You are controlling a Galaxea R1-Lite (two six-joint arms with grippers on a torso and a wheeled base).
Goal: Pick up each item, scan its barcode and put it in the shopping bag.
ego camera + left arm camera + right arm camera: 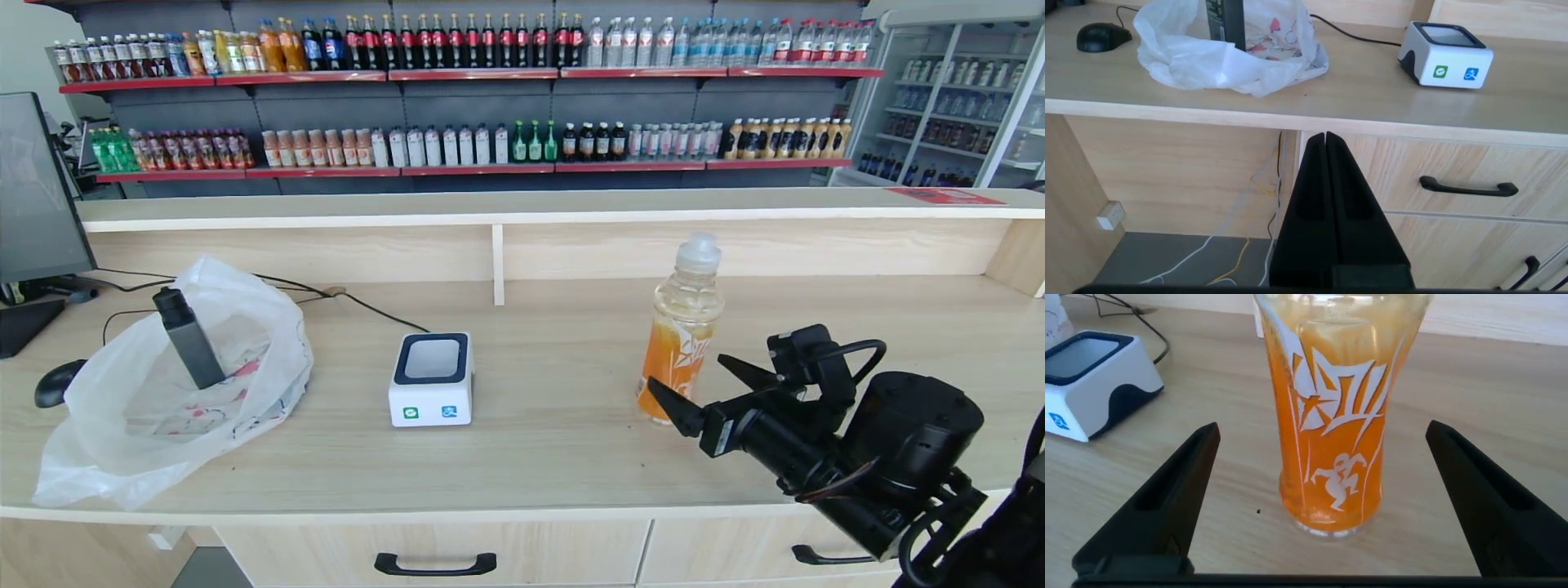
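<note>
Wooden shop counter: my right gripper, jaws spread, faces one clear orange-labelled plastic bottle just ahead; left gripper closed.

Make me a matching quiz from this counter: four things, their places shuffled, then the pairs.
1 clear plastic bottle of orange drink
2 white cube scanner
3 dark grey upright container
4 black computer mouse

A inside the translucent plastic bag
B left of the bag
C before the open right gripper
D between bag and bottle

Pairs: 1-C, 2-D, 3-A, 4-B
</note>
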